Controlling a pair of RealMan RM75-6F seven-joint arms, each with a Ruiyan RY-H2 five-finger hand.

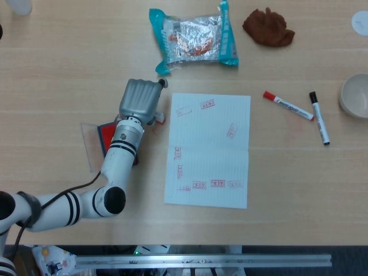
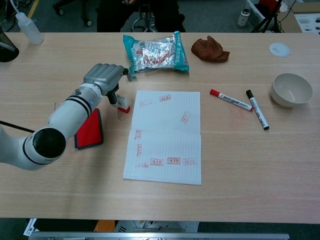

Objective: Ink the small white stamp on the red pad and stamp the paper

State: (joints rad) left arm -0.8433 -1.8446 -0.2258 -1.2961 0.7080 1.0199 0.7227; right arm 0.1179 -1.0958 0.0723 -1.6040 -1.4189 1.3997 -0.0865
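left hand [image 2: 104,76]: matte silver-grey shell, rounded back, fingers [image 2: 121,75] black with grey tips | wrist behind fingers: white cylinder with black ring bands | forearm: glossy white tube | elbow: black circular joint cap, further black bands | thin black cable trailing beside the elbow

head: straight down, overhead | chest: lower, oblique forward | shared: table [image 1: 69,63]

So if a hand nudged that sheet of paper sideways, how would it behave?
The paper lies flat and thin with a fold line across its middle, so it would probably slide easily on the smooth table. Lifted by one edge, it would likely flop or bend at that fold. Nothing rests on it, so it looks light.
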